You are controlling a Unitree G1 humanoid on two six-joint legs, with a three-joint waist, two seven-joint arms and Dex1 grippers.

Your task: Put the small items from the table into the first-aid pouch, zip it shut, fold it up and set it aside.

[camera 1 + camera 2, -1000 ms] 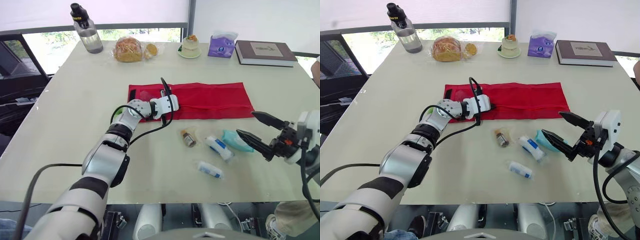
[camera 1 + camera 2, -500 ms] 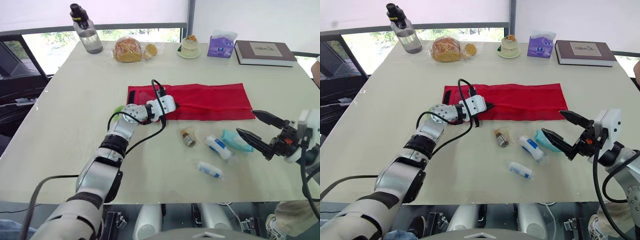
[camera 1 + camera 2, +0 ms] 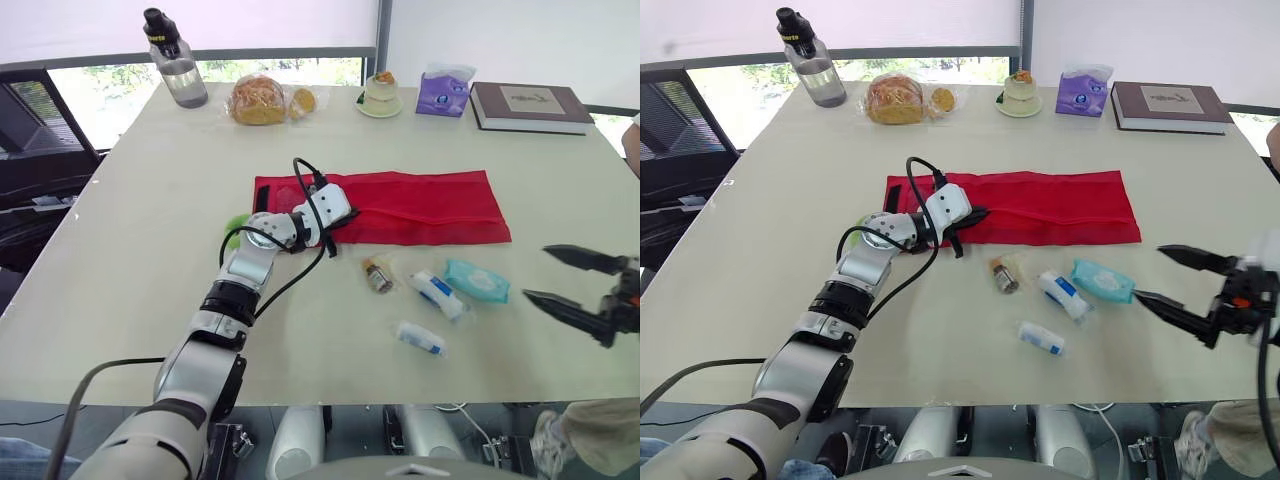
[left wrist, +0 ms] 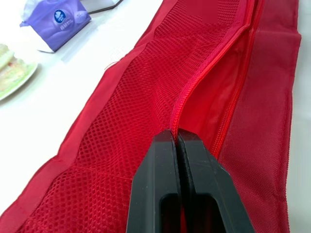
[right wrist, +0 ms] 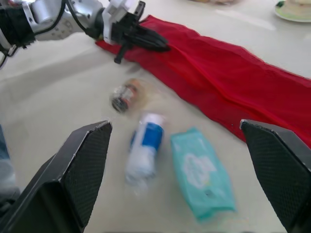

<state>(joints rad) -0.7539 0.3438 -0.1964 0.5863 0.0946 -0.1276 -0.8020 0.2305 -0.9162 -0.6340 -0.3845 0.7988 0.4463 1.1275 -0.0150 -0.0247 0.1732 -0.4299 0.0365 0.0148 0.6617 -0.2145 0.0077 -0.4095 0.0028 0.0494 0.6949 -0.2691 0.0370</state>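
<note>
Nearest to me, my right claw point(image 3: 535, 272) hangs over the right side of the table point(image 3: 150, 250) with its two fingers spread wide and nothing between them, pointing inward at the loose items and clear of all of them. Closest of those is a small white tube with a blue label point(image 3: 419, 339), lying on its own toward the near edge. Just beyond it sit three more in a loose row: a small brown bottle point(image 3: 377, 275) on the left, a white and blue tube point(image 3: 436, 294) in the middle, and a teal wipes pack point(image 3: 477, 281) on the right, the one nearest my right claw. All four are on the bare table, outside the pouch. Past them the red first-aid pouch point(image 3: 430, 205) lies unfolded flat across the middle of the table, its zipper partly open along its length. My left claw point(image 4: 176, 133) is at the pouch's left end, fingers pressed tight together and pinching the pouch right on the zipper line, next to the mesh panel. Along the far edge I see a water bottle point(image 3: 176, 60), a bagged bread loaf point(image 3: 258, 100), a plate with a small cake point(image 3: 380, 95), a purple tissue pack point(image 3: 443, 92) and a dark book point(image 3: 528, 105).
</note>
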